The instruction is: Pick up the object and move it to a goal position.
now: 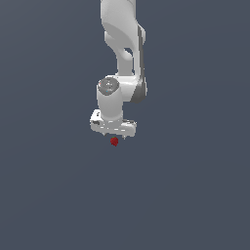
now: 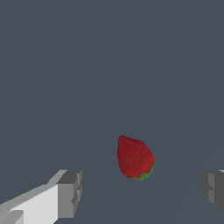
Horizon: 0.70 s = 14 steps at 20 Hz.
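Observation:
The object (image 1: 114, 141) is a tiny dark red, strawberry-like lump lying on the flat grey floor (image 1: 49, 195). In the wrist view the object (image 2: 134, 158) shows a thin green edge at its blunt end. My white gripper (image 1: 116, 137) hangs straight above it, open, with the fingertips just over the lump. In the wrist view the gripper (image 2: 142, 192) has its two grey fingertips (image 2: 70, 193) wide apart, and the object lies between them, nearer the middle. Nothing is held.
Only the uniform grey floor (image 2: 109, 65) surrounds the object. My white arm (image 1: 124, 44) rises from the gripper to the frame's upper edge in the exterior view.

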### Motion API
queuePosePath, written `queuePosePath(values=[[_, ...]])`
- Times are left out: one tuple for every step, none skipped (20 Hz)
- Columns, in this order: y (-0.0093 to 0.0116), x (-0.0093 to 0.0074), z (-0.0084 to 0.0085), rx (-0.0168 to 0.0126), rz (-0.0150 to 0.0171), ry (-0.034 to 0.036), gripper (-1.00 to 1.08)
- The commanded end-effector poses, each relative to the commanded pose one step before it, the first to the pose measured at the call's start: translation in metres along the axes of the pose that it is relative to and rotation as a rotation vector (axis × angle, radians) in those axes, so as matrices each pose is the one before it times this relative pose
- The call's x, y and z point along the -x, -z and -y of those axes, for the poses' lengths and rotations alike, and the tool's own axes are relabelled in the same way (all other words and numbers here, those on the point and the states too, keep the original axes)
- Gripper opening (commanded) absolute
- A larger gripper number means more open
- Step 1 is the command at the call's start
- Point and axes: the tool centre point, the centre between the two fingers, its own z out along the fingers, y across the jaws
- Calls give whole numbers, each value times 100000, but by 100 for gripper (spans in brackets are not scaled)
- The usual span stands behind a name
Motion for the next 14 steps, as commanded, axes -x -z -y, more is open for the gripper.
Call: queuePosePath(values=[[-819,491,-386,-58,-236,-2121,100],[-230,144,-115,-4,-32,-579,100],[-187,118,-95,-2,-26,-475,100],[-145,92,-76,0,-21,-371,100],[-103,66,-53,0,-15,-263,100],[-62,40,-30,0,-9,-154,100],[-21,13,-9,0,-3,-49,100],[85,-51,34,21,122,287,100],[-34,1,1,0,0,0,100],[-103,4,2,0,0,0,100],[-171,7,4,0,0,0,100],[-238,11,6,0,0,0,100],[-292,12,-30,-3,-23,-65,100],[-371,18,8,0,0,0,100]])
